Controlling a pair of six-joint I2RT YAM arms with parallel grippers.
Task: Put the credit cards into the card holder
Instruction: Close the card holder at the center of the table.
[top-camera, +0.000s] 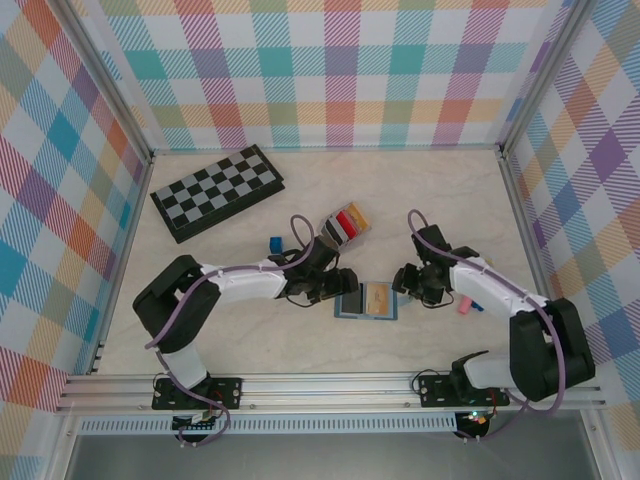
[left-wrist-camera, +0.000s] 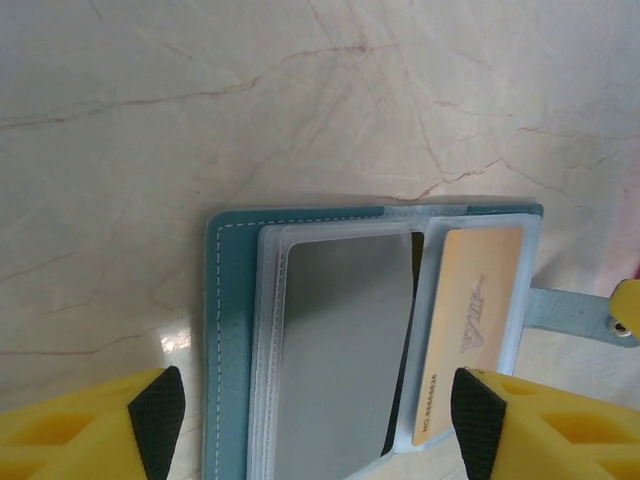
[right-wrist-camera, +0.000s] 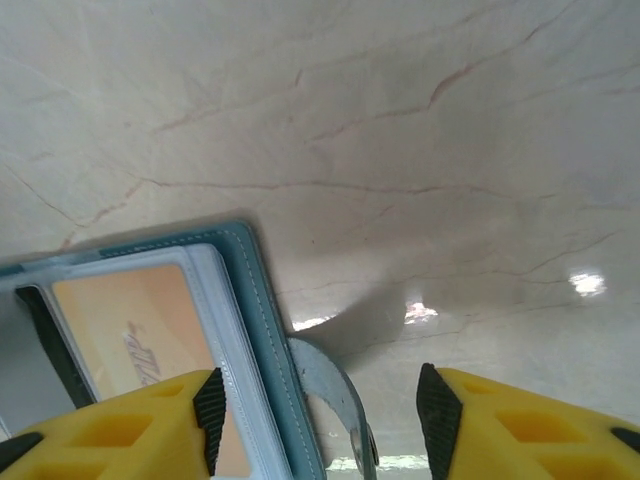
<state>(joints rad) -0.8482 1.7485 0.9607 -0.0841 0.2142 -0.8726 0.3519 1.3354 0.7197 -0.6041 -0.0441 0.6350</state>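
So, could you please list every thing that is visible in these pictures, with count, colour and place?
chessboard: one, black and grey, far left of the table
card holder: one, light grey, mid-table, beyond the grippers
credit cards: several, black, red and tan, upright in the card holder
cube: one, blue, left of the card holder
wallet: one, blue-grey, lying open between the grippers
tan card: one, in a clear wallet sleeve
grey sheet: one, shiny, card-shaped, in the neighbouring sleeve
pink item: one, beside the right arm; too small to identify
table: one, pale marble pattern
left gripper: yellow, black pads, open, at the wallet's left edge
right gripper: yellow, black pads, open, at the wallet's right edge
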